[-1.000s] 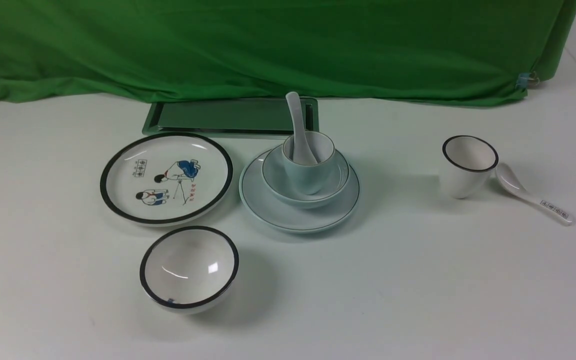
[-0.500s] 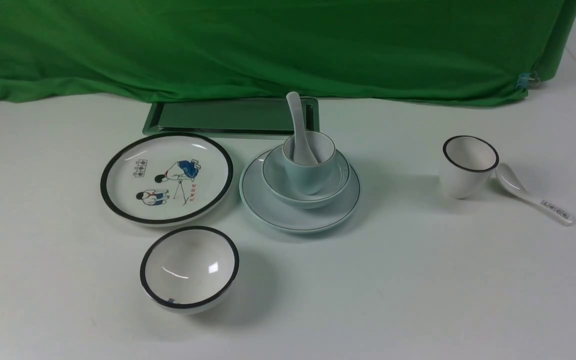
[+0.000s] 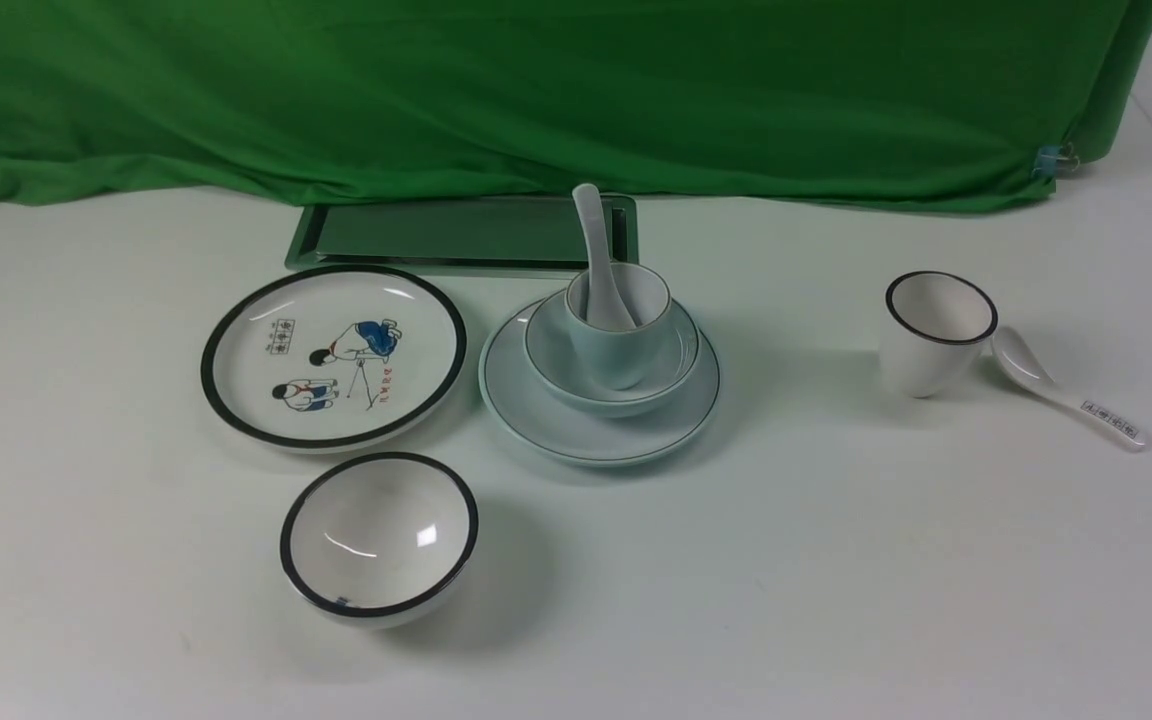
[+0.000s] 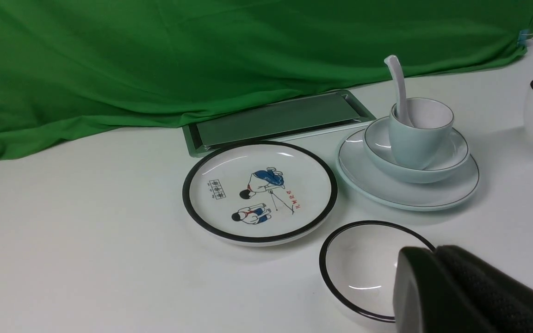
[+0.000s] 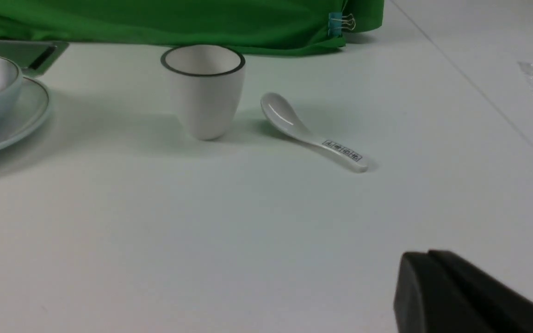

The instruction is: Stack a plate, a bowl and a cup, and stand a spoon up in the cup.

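The pale blue plate [image 3: 546, 420] lies at the table's middle. The pale blue bowl [image 3: 551, 355] sits on it, the pale blue cup [image 3: 621, 345] stands in the bowl, and the plain white spoon [image 3: 591, 235] stands in the cup, handle up. The stack also shows in the left wrist view: plate [image 4: 373, 185], bowl [image 4: 380, 145], cup [image 4: 414, 143], spoon [image 4: 397, 78]. Neither gripper shows in the front view. My left gripper [image 4: 435, 252] is shut and empty, held high, short of the black-rimmed bowl. My right gripper [image 5: 426, 256] is shut and empty, over bare table.
A cartoon plate [image 3: 333, 355] with a thick black rim lies left of the stack, a black-rimmed bowl [image 3: 379, 535] in front of it. A white tapered cup [image 3: 936, 335] and a marked spoon [image 3: 1066, 400] lie at the right. A metal tray [image 3: 461, 235] and green cloth [image 3: 536, 90] are behind.
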Tool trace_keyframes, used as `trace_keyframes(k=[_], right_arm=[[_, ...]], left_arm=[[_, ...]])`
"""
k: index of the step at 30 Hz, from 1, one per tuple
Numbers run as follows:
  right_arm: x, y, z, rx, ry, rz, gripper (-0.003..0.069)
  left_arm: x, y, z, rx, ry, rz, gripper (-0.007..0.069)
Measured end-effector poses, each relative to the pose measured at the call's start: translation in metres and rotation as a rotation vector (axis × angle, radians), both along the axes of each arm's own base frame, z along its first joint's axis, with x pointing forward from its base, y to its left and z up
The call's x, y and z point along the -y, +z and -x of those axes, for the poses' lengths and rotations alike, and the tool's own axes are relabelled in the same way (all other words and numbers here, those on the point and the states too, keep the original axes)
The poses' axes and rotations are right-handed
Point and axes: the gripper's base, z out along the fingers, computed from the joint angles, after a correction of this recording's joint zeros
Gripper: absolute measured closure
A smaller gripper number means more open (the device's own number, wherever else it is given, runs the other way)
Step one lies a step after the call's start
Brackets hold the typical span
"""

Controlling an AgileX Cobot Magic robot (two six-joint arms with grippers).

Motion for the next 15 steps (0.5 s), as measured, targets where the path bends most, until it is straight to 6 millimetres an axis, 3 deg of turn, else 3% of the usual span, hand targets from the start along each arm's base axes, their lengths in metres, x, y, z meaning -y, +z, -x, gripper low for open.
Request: trace_keyframes(k=[15], right_arm=[[0.0,0.0,0.0,0.0,0.0,0.001,0.0619]], left_arm=[[0.0,0.0,0.0,0.0,0.0,0.0,0.0653]])
